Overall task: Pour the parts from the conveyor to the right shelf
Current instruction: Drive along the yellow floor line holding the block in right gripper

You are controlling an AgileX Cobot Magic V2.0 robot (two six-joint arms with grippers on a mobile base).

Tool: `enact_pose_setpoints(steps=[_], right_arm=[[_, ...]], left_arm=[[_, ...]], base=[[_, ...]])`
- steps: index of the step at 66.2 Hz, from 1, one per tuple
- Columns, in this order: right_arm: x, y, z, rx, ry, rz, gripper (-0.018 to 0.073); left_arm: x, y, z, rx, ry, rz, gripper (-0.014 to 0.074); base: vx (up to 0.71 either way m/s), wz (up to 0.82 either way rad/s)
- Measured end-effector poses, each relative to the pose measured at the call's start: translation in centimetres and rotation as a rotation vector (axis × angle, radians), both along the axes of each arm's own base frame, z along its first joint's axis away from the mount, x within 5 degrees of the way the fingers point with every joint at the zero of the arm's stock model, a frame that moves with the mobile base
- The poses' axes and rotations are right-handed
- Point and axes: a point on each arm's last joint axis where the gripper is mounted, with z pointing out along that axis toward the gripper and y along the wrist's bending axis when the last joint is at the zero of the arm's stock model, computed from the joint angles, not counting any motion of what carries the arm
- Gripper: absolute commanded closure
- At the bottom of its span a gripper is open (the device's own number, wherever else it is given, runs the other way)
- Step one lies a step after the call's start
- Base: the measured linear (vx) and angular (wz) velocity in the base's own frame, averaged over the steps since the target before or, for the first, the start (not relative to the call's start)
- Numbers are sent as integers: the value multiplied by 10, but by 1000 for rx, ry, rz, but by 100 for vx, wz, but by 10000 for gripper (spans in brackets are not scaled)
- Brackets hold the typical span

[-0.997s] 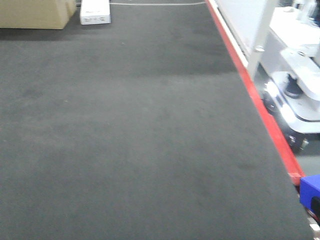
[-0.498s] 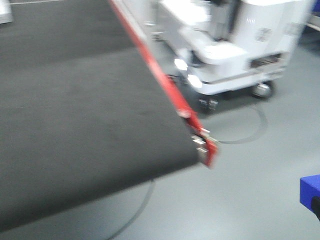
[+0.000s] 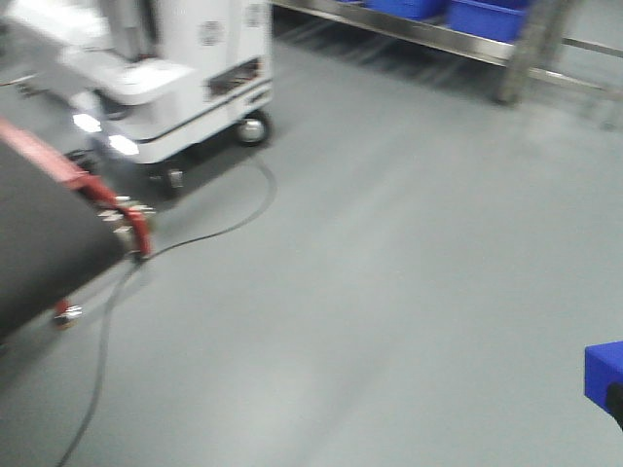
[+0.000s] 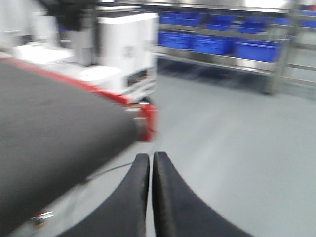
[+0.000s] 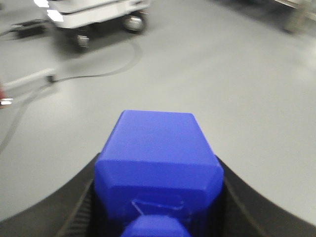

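A bright-blue block fills the right wrist view, and my right gripper is shut on it, black fingers on both sides. A corner of that block shows at the front view's right edge. My left gripper is shut on nothing, hanging over the floor just off the conveyor's end. The dark conveyor with its red strip lies at the left. Far back stands a steel-framed shelf holding large blue crates.
A white wheeled machine stands beside the conveyor's end. A black cable curls over the grey floor that stretches between the conveyor and the shelf. All views are blurred.
The front view has swung right: the conveyor slid from filling the frame to the left edge, and the white machine and shelf came into view. The blue block stays at the right edge.
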Motion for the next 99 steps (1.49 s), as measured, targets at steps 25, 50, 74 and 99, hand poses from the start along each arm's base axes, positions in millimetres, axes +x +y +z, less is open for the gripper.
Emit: enact_pose_setpoints(steps=[25,50,74,99], right_arm=[[0,0,0,0,1,0,561],[0,0,0,0,1,0,561],[-1,0,0,0,-1,0,561],[-1,0,0,0,-1,0,561]], left_arm=[[0,0,0,0,0,0,603],[0,0,0,0,0,0,603],[0,0,0,0,0,0,603],[0,0,0,0,0,0,603]], base=[[-28,-103],[-20,-77],[-10,-47],[2,-11]])
